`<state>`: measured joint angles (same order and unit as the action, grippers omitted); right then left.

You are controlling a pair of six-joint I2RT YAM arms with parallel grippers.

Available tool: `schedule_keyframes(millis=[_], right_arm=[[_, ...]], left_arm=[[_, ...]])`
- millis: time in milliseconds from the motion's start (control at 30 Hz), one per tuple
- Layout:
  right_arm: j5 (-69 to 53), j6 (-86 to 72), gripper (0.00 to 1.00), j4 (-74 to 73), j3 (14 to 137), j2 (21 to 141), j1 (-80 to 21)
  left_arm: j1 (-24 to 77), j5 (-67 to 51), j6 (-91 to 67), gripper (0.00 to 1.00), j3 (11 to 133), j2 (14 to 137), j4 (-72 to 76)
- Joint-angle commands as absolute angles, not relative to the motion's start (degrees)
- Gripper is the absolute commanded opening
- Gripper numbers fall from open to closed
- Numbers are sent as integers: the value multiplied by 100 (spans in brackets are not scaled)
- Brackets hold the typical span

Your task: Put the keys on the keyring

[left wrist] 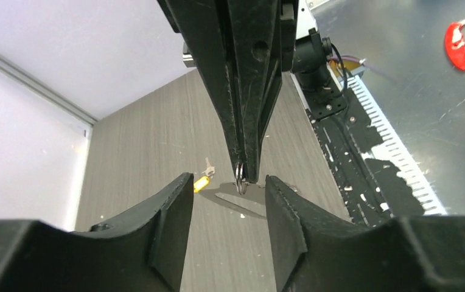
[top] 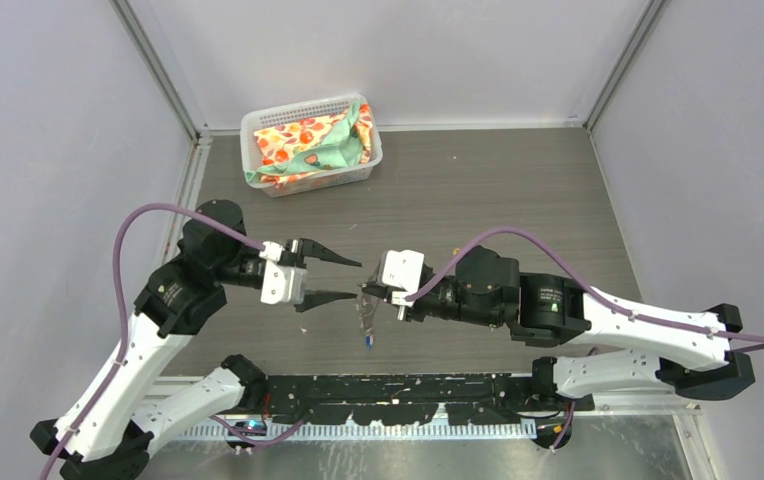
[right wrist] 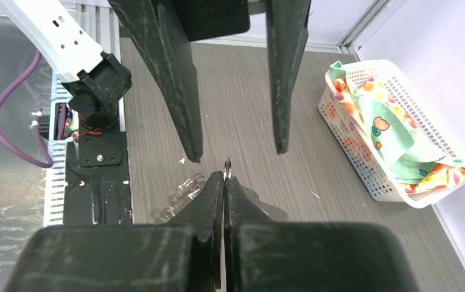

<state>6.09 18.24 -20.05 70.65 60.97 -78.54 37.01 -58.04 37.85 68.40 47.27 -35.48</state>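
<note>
Left gripper (left wrist: 228,182) fingers filled the bottom of the left wrist view, standing apart and holding nothing. Just beyond them the right gripper (left wrist: 246,170) reached down from the top of the frame, clamped together on a small metal ring (left wrist: 240,178). Farther back, left of centre, the yellow key (left wrist: 201,184) lay on the counter (left wrist: 157,140). Overhead, the blue key (top: 368,343) showed just below the pale keyring (top: 364,315).

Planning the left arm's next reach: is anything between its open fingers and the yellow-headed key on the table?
The right gripper lies between them. The yellow-headed key rests on the table just beyond the left gripper. The right gripper, shut on a small ring, hangs in that path.
</note>
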Motion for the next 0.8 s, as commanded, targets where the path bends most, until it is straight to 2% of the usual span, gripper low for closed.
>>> schedule_keyframes(millis=[0, 200, 400, 633, 767], right_arm=[[513, 1623, 1, -1263, 6908, 5846, -7863], [406, 1557, 1, -523, 6435, 5556, -7854], [357, 1536, 1, 145, 6131, 5382, -7857], [81, 1557, 1, 75, 6228, 5474, -7855], [79, 1598, 1, 61, 6231, 5464, -7850]], left_arm=[[3705, -5672, 3238, 49, 6853, 4573, -3239], [3707, -5239, 2129, 36, 6623, 4466, -3177], [3696, -5146, 1805, 34, 6500, 4422, -3162], [3694, -5489, 1072, 36, 6563, 4531, -2607], [3697, -5704, 909, 34, 6650, 4584, -2493]])
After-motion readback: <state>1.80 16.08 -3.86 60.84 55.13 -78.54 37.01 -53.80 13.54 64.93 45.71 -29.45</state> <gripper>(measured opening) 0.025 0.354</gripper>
